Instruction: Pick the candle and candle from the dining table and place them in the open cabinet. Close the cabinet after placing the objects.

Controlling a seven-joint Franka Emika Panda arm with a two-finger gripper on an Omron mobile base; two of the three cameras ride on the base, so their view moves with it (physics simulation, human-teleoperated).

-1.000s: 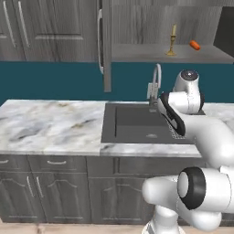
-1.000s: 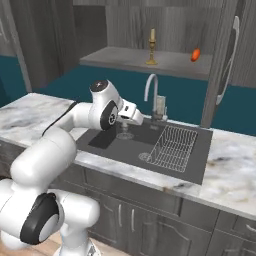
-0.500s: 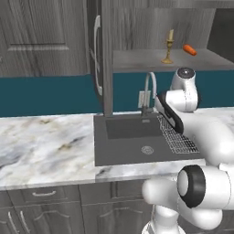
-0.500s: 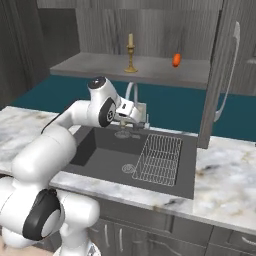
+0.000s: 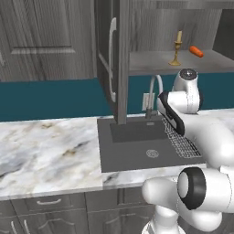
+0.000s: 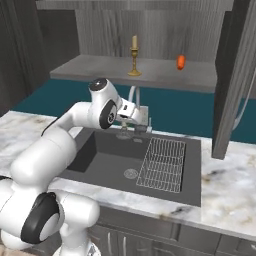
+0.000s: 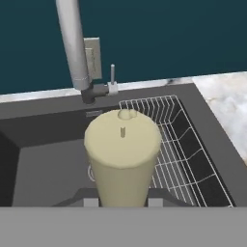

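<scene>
Rendered frames, even diffuse lighting, no glare, soft shading only, sink basin dim, cabinet interior moderately lit, edges sharp, no blur, no visible lens distortion

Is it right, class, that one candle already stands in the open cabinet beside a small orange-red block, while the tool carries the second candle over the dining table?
Not quite. The tool carries the second candle over the dark sink, as the hand view shows. The first candle does stand in the open cabinet beside the orange-red block.

Cream candle; brass-gold candle holder; orange-red block; dark grey wood-grain cabinet; teal wall; brown-veined white-and-grey marble counter; dark sink.
</scene>
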